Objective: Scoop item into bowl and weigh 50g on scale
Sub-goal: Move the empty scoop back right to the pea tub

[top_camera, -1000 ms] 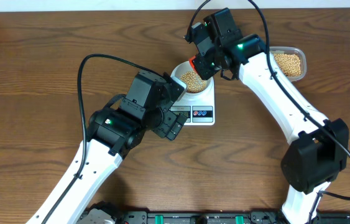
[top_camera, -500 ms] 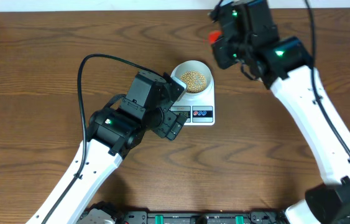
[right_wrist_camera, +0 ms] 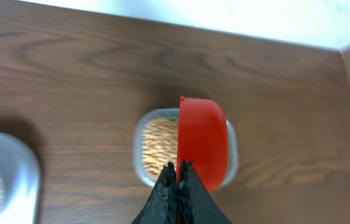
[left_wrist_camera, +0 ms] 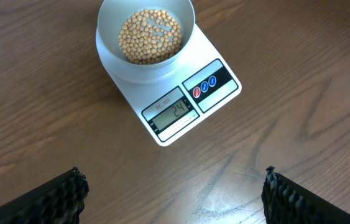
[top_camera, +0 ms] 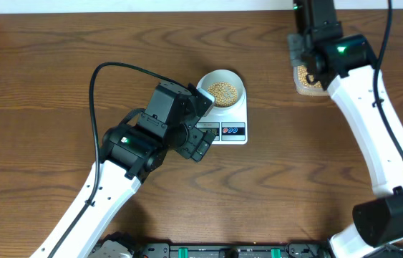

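Observation:
The pale bowl (top_camera: 222, 88) stands on the white scale (top_camera: 231, 132), partly filled with tan beans (left_wrist_camera: 149, 34). In the left wrist view the bowl (left_wrist_camera: 109, 50) sits on the scale (left_wrist_camera: 218, 87), whose display shows 24. My left gripper (left_wrist_camera: 173, 182) hovers open over bare table just in front of the scale, with nothing between its fingers. My right gripper (right_wrist_camera: 178, 168) is shut on the handle of a red scoop (right_wrist_camera: 203, 140), held on edge over a clear tub (right_wrist_camera: 140, 155) of beans. The bowl's edge (right_wrist_camera: 4, 180) shows at far left.
The clear tub (top_camera: 307, 80) sits at the back right, mostly covered by my right arm (top_camera: 362, 107). A pale wall runs along the table's far edge (right_wrist_camera: 224, 25). My left arm (top_camera: 126, 147) lies left of the scale.
My right arm has swung right with the red scoop, from over the bowl to over the clear tub. The left arm, bowl and scale have not moved.

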Action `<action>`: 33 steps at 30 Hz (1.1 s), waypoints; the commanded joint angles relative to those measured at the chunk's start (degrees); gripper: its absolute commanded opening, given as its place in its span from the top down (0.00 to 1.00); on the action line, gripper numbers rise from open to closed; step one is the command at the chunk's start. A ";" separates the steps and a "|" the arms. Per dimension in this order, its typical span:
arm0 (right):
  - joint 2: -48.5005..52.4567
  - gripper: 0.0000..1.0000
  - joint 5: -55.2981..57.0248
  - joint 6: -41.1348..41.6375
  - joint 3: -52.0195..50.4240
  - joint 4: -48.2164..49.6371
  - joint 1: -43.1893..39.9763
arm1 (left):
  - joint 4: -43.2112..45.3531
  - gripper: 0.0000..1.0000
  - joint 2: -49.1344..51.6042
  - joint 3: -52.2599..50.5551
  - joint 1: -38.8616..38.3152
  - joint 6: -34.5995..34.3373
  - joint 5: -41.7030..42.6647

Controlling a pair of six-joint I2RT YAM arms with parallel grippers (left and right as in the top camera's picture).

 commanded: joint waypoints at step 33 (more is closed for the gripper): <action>17.25 0.99 -1.99 12.68 -0.09 -2.43 -8.87 | 0.02 0.08 0.33 0.39 0.09 0.94 0.70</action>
